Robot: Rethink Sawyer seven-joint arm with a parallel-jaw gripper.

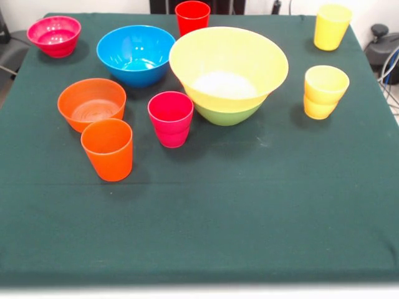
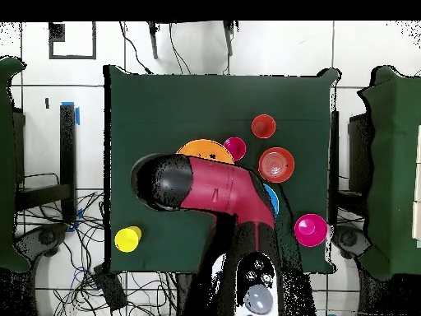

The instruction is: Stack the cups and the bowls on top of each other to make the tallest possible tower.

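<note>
In the front view a very large yellow bowl point(image 1: 228, 65) sits nested in a green bowl point(image 1: 227, 114) at the table's middle; this is the tower. Around it stand a blue bowl point(image 1: 136, 54), an orange bowl point(image 1: 91, 103), a magenta-pink bowl point(image 1: 54, 35), an orange cup point(image 1: 108, 149), a magenta-pink cup point(image 1: 171, 118), a red cup point(image 1: 192, 17), a single yellow cup point(image 1: 331, 26) and two stacked yellow cups point(image 1: 325, 91). No gripper shows in the front view. In the overhead view the red and black arm point(image 2: 222, 193) lies over the table, its black end point(image 2: 160, 183) hiding the gripper.
Dark green cloth point(image 1: 249, 212) covers the table; its near half is bare in the front view. In the overhead view the arm covers most of the yellow bowl point(image 2: 205, 151) and blue bowl point(image 2: 272, 200); the orange bowl point(image 2: 276, 164), magenta-pink bowl point(image 2: 310, 230) and yellow cup point(image 2: 127, 239) show.
</note>
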